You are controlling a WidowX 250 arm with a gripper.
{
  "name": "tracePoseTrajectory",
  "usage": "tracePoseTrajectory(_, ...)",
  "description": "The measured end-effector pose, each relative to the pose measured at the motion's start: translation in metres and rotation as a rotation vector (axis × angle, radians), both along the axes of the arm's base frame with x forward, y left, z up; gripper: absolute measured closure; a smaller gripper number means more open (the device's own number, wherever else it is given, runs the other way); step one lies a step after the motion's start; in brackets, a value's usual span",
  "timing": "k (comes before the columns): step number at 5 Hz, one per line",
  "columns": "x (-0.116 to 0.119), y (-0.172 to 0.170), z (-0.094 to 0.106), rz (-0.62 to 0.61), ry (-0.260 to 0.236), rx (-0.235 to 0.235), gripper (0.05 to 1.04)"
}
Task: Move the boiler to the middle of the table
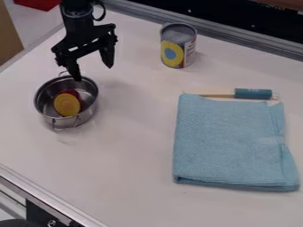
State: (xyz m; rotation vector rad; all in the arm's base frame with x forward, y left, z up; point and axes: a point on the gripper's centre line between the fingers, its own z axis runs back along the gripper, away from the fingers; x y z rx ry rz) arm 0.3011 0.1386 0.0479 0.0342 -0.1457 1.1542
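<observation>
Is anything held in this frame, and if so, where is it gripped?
Nothing is held; the gripper is open near the metal pot, nothing between its fingers.

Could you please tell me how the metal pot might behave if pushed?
The metal pot looks stiff, so it should keep its shape. Its low, wide build suggests sliding rather than tipping. The round red-and-yellow object inside may roll about.

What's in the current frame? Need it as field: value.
pot: metal, wire handles, left part of table, not at its middle
pot contents: red-and-yellow item
pincer: open, at the pot's far side, one finger over the pot, the other right of it
can: upright, far side
cloth: blue, folded, right side
tool: blue-and-cream handled item, along cloth's far edge
</observation>
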Motion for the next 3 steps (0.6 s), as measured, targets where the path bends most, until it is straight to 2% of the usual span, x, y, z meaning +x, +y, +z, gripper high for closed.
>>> tracePoseTrajectory(1,-0.004,-0.006,-0.011,0.051,0.014,-0.008,0.085)
tracePoseTrajectory(3,-0.007,-0.006,-0.031,0.141,0.071,-0.034,0.085)
